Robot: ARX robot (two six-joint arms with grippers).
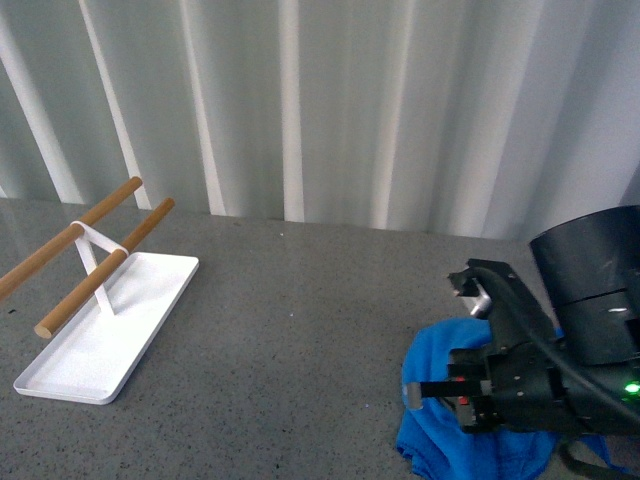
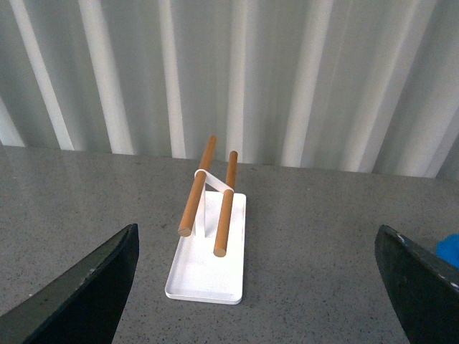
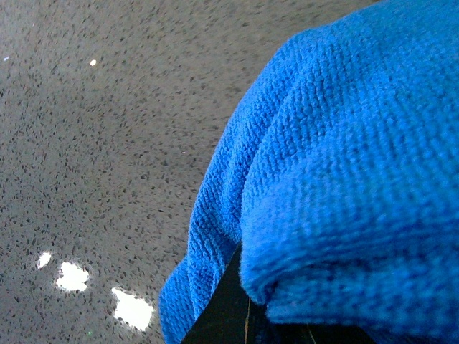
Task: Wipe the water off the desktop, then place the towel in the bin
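- Broadly, the front view serves as the dial: its centre lies on the bare desk [image 1: 300, 330], a dark grey speckled surface that runs back to a white ribbed wall [image 1: 300, 100].
- Towel [image 1: 435, 440]: bright blue plush cloth, bunched and creased, lying on the desk at about 4 o'clock, near the lower right corner of the front view.
- Right end effector [image 1: 425, 392]: black, at about 4 o'clock, pointing toward 9 o'clock. It sits on top of the towel, and the cloth rises around its tip and spreads out beneath it toward 6 o'clock.
- Right wrist view: the towel [image 3: 344, 165] fills most of the frame at very close range. A thick fold lies over a dark finger [image 3: 222, 308], so the end effector appears clamped on the cloth, though the jaws themselves are hidden.
- Bright patches [image 3: 133, 308]: a few small glinting spots on the desk just beside the towel's edge, seen in the right wrist view only.
- Left end effector [image 2: 256, 247]: its two dark fingers [image 2: 86, 287] stand wide apart with nothing between them, above the bare desk.
- White tray [image 1: 100, 340]: a flat tray at about 9 o'clock, well apart from the towel, carrying two wooden rods [image 1: 90, 250] on a white stand.
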